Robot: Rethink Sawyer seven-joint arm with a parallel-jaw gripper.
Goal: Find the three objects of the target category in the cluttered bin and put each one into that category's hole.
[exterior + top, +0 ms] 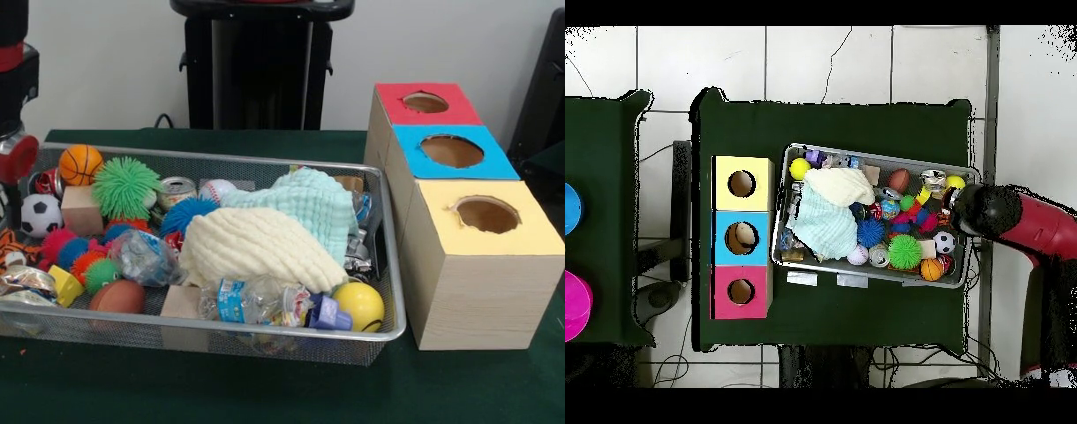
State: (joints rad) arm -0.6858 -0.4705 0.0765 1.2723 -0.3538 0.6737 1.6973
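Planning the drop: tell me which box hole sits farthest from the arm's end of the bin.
All three holes sit beyond the bin's far end; the yellow-topped hole looks marginally farthest from the arm.

My bin (388,329), a silver wire-mesh basket with a rounded rim, sits flat on the green surface (265,389), heaped with balls, cloths and wrappers. In the front view, an orange tiger plush with black stripes (12,247) peeks in at the bin's nine o'clock edge, mostly cut off. At the bin's three o'clock stands a row of light wooden boxes. The farthest, at about one o'clock, carries the red-topped round hole (425,102), open and facing up.
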